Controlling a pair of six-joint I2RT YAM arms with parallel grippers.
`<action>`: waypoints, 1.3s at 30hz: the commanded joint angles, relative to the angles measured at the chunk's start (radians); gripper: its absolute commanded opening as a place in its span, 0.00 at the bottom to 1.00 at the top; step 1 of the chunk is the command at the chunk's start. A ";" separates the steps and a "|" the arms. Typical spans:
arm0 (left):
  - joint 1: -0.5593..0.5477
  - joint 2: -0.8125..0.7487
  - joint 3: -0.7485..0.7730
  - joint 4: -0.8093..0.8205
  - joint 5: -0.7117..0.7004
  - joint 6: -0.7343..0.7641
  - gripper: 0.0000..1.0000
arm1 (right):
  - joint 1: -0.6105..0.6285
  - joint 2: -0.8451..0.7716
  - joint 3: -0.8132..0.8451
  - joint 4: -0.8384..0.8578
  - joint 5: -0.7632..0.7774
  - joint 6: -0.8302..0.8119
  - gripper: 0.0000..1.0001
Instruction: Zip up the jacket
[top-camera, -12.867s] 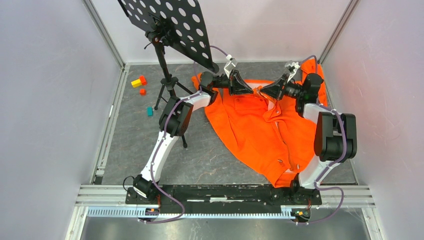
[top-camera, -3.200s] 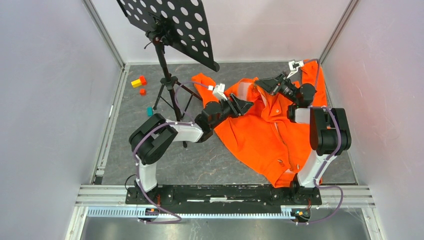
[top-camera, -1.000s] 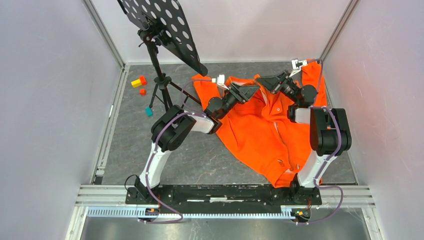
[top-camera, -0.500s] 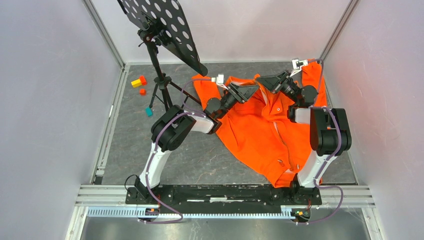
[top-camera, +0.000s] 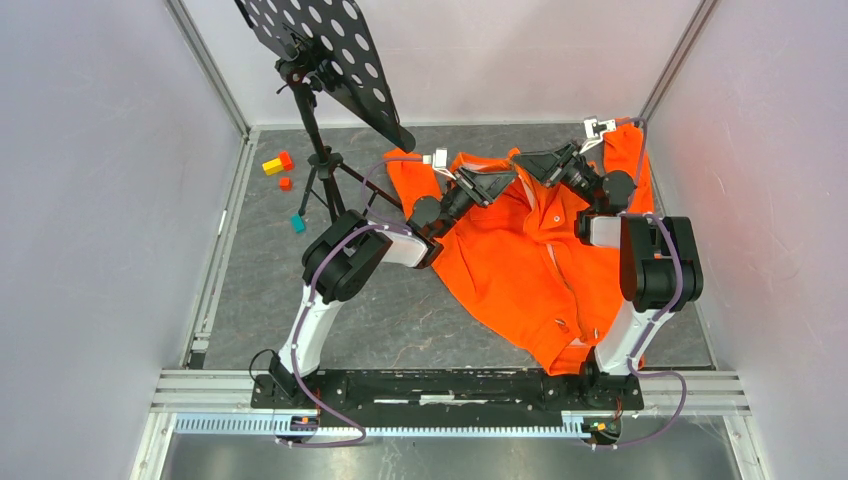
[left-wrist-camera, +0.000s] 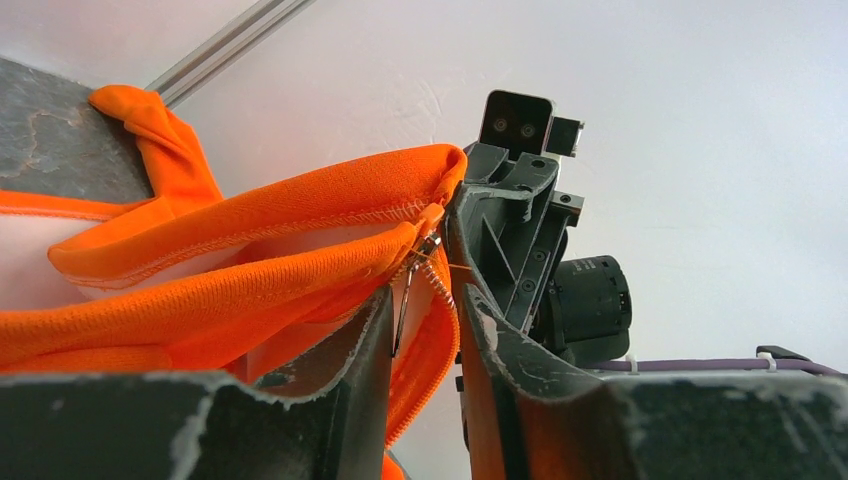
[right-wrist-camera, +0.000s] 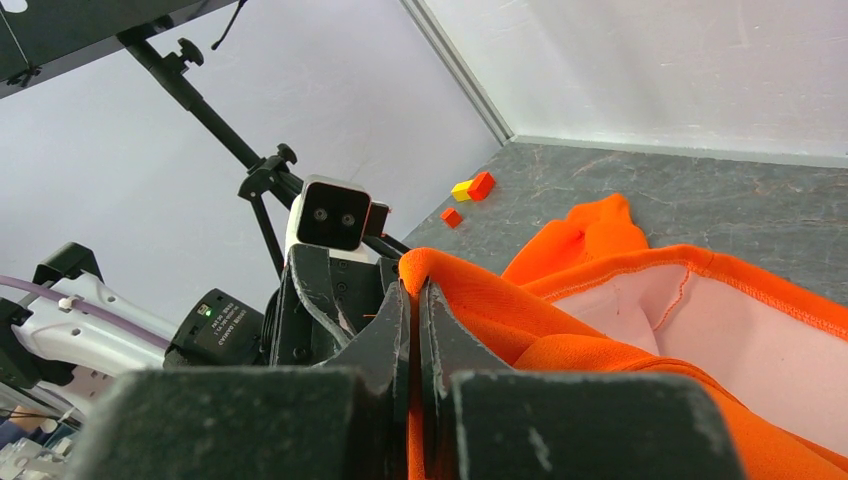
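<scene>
The music stand (top-camera: 330, 50) is my reference. Its tripod stands just beside my left arm's elbow, and one leg runs behind that arm, so the stand crowds that side. Left of the tripod sit four small blocks: yellow (top-camera: 270, 167), red (top-camera: 286, 159), orange (top-camera: 285, 183) and teal (top-camera: 298, 223). The jacket (top-camera: 520, 260) lies spread on the floor to the right of the stand, collar end raised.

Right of the stand's lower corner the two grippers meet tip to tip over the collar. The right gripper (right-wrist-camera: 415, 300) is clenched on a fold of the jacket's top edge. The left gripper (left-wrist-camera: 425, 330) has the zipper edge and the hanging zipper pull (left-wrist-camera: 404, 300) between its fingers (left-wrist-camera: 340, 370). They stand close on either side, but I cannot tell whether they are pinching the cloth or only bracketing it.

From above, the grippers cover the collar where they meet, and the right arm hides part of the jacket on the side away from the stand. The hem runs behind that arm's base. In the left wrist view my own fingers cut off everything below the pull.

Against three seconds ago, the left gripper has climbed from the chest to the collar. The stand's plate has swung away from the jacket.
</scene>
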 joint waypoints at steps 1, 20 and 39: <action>0.027 0.015 -0.003 0.043 0.005 -0.040 0.36 | 0.002 0.004 0.033 0.111 -0.003 0.012 0.00; 0.027 0.010 -0.022 -0.004 -0.024 -0.038 0.11 | 0.005 0.010 0.039 0.118 -0.004 0.027 0.00; -0.001 -0.045 0.026 -0.295 0.163 -0.024 0.02 | 0.014 0.039 0.068 0.200 0.138 -0.020 0.00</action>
